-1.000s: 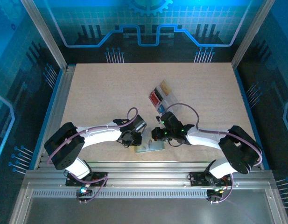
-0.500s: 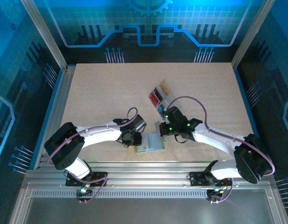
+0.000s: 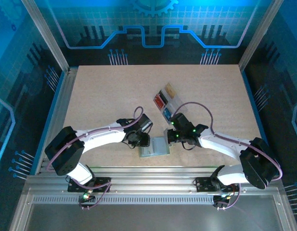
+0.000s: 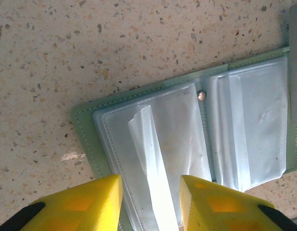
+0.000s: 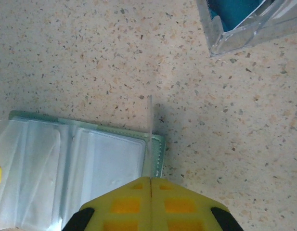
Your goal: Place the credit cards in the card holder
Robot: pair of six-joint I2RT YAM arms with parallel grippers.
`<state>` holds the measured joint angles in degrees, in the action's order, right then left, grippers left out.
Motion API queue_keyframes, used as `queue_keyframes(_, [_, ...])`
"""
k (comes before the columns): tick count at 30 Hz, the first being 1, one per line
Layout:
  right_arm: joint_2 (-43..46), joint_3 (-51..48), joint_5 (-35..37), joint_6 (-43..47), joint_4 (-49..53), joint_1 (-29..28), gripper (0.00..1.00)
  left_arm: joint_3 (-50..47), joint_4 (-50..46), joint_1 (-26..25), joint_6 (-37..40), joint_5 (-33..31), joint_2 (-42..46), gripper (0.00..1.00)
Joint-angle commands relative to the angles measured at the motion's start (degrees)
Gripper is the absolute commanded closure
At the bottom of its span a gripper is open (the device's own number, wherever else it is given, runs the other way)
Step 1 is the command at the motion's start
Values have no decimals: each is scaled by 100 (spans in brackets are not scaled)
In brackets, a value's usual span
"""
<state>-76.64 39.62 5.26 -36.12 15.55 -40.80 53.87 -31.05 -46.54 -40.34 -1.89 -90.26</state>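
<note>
**A:** Where is the card holder (image 3: 155, 148)?

**B:** It lies open on the table (image 3: 105, 96) at the near edge, between the arms. That is about where it lay a second ago.

**A:** And the fingers?

**B:** The left gripper (image 4: 150, 185) has risen slightly. Its fingers are narrowly apart over a loose sleeve flap. The right gripper (image 5: 150, 180) has pulled back to the holder's right edge, its fingers pressed together on a pale credit card (image 5: 149, 118) held edge-on. The clear tray (image 5: 220, 43) sits just beyond.
</note>
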Motion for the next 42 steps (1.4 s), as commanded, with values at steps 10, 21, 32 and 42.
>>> queue_keyframes(10, [-132,-349,-1114,-454,-728,242,100,-81,453,58,115,439,-688,65])
queue_keyframes(21, [-208,-477,-1690,-774,-1098,447,100,-216,617,46,48,502,-734,65])
queue_keyframes(32, [-2,-690,-2547,-1175,-1554,740,100,-212,620,49,0,510,-578,65])
queue_keyframes(42, [-513,-562,-2548,-1310,-1953,446,100,-267,583,167,-128,696,-105,61])
